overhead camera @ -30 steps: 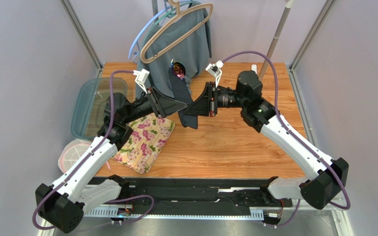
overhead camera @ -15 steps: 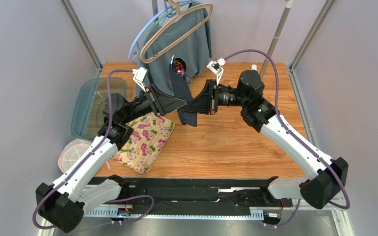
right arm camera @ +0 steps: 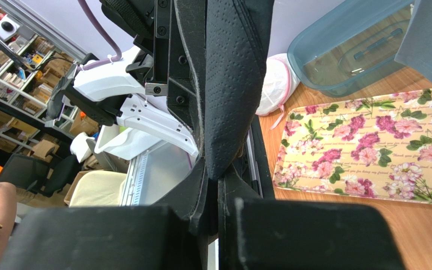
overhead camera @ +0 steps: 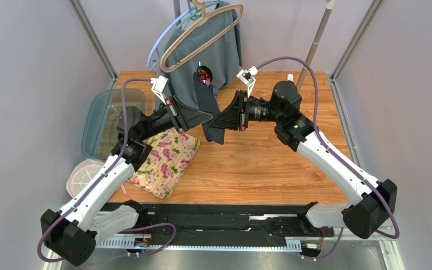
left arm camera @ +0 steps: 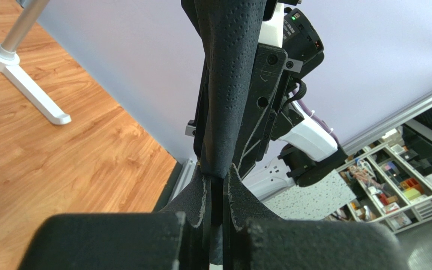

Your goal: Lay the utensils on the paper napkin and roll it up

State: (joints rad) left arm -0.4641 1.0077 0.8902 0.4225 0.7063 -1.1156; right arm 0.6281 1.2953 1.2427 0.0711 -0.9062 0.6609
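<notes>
Wooden bench (overhead camera: 269, 169): carries a rectangular padded floral-print mat (overhead camera: 167, 160) at its left.
Thin black paper napkin (overhead camera: 206, 101): rolled into a tube, held up steeply over the bench's middle.
Iridescent purple-green metal utensil (overhead camera: 203, 73): tip shows at the tube's upper end.
2 grips: left fingers (left arm camera: 197, 197) and right fingers (right arm camera: 232, 188), both clenched on the napkin's lower part from opposite sides.

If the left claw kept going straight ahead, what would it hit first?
Probably the right gripper, which faces the left gripper head-on; both pinch the rolled black napkin between them.
</notes>
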